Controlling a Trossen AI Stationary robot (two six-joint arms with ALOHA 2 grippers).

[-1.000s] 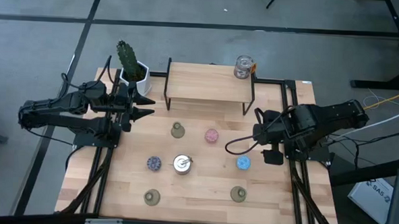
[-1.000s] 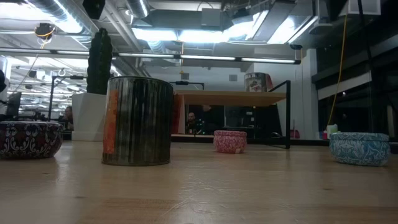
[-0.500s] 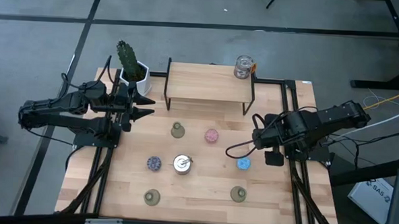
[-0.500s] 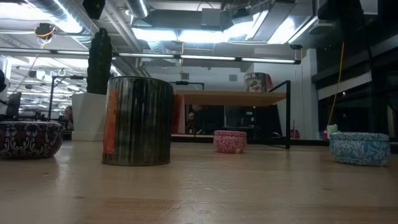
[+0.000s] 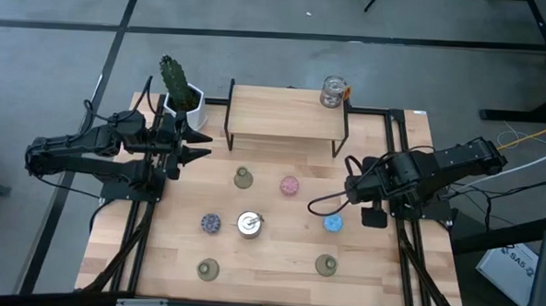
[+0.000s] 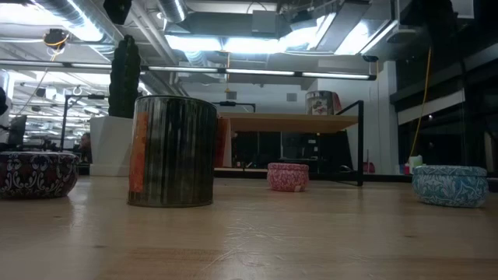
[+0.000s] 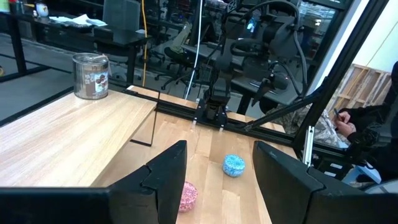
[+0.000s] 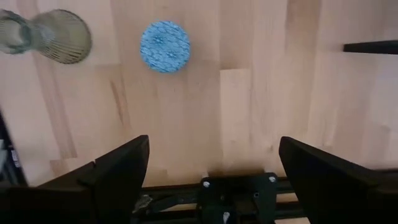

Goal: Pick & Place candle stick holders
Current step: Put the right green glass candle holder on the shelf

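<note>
Wooden tabletop (image 5: 277, 264) carries a low wooden shelf (image 5: 284, 117) on dark legs along its far edge. A white pot with a cactus (image 5: 179, 89) stands at the far left corner, just beside the shelf.

Left arm waits at the left edge, beside the cactus pot; left hand (image 5: 199, 147) points toward the shelf, fingers partly apart, holding nothing. Right arm reaches in from the right edge; right hand (image 8: 211, 162) hangs above the tabletop with fingers spread wide, empty, the blue holder ahead of it and apart from both fingers.

Candle stick holders, eight in view:
- Silvery glass cup (image 5: 249, 224), centre of tabletop; in the low view it is the tall striped cylinder nearest the camera.
- Second silvery glass cup (image 5: 333, 91), on the shelf's right end.
- Olive-green flared holder (image 5: 243, 178), in front of the shelf.
- Olive-green flared holder (image 5: 208, 270), near left.
- Olive-green flared holder (image 5: 326, 264), near right.
- Blue round holder (image 5: 334, 223), right of the central cup, near the right hand.
- Pink round holder (image 5: 290, 185), between the shelf and the central cup.
- Dark speckled round holder (image 5: 211, 223), just left of the central cup.

All stand apart from one another.
</note>
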